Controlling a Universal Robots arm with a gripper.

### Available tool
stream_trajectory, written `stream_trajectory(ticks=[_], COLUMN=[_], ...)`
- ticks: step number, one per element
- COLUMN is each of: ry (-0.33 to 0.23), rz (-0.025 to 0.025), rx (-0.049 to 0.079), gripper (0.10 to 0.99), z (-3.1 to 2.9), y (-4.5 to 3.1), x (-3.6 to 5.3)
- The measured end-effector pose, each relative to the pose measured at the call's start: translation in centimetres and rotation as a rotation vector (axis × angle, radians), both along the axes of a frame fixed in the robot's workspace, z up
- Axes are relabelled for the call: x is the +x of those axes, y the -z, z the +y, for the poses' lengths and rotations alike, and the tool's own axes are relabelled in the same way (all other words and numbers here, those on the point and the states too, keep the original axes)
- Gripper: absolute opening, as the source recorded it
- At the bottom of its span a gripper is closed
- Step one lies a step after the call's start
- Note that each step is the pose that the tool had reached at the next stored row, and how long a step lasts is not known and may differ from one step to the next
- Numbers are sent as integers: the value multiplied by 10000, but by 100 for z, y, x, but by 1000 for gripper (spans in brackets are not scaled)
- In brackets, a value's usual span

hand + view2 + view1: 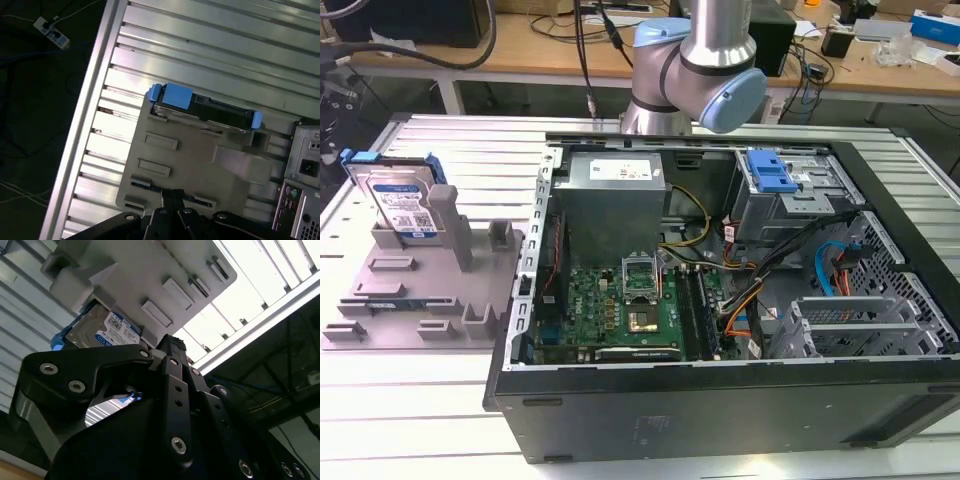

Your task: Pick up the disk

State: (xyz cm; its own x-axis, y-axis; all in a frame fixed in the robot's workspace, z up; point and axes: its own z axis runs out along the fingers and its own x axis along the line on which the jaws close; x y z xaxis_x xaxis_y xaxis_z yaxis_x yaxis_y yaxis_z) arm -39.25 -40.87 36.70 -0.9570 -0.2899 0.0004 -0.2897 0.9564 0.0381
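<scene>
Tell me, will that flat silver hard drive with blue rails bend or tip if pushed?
Probably stiff: the silver hard drive looks like metal. It stands on edge in the grey slotted plastic tray, so a push might tip it.

Wooden desk (520, 52) behind; ribbed metal table (420, 420); dark floor (30, 100).

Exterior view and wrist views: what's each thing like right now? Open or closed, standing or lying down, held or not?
disk: standing on its edge in the grey tray, not held.
grey tray: lying flat, with the disk slotted in it.
computer case: lying on its side, open, insides showing.
gripper: jaws shut, empty, apart from the disk.
</scene>
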Motion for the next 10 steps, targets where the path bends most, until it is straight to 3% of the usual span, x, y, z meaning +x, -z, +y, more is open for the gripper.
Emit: stream_trajectory(ticks=[3, 6, 8, 10], ry=[-704, -1385, -1750, -2142], rz=[0, 0, 0, 0], rx=[0, 0, 0, 0], gripper=[114, 298, 298, 416], z=[0, 0, 0, 0], y=[1, 2, 3, 5], x=[0, 0, 0, 0])
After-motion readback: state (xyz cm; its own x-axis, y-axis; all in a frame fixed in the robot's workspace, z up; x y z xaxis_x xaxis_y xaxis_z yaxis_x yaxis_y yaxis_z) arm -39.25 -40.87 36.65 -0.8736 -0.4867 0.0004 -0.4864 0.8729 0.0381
